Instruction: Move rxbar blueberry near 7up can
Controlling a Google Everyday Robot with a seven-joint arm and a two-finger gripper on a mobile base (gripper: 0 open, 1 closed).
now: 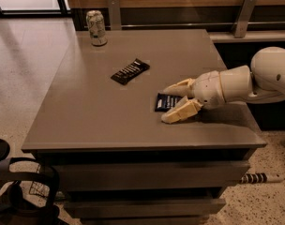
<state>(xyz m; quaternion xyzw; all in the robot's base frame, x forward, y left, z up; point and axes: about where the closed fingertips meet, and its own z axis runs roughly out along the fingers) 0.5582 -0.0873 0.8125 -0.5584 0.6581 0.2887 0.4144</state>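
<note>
Camera view shows the gripper (167, 105) low on the tabletop (105, 116), its fingers (180, 112) partly closed and closing, holding nothing, the rxbar blueberry (163, 101) flat between them; likely light, bendy and slick-wrapped, best pinched across its width.

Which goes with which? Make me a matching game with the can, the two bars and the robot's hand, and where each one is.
Things:
1. 7up can
2. black-wrapped bar
3. rxbar blueberry
4. gripper

Places:
A. lying alone near the middle of the table
B. standing upright at the far left corner
C. reaching in low from the right, closing
D. flat between the two fingers

Pairs: 1-B, 2-A, 3-D, 4-C
</note>
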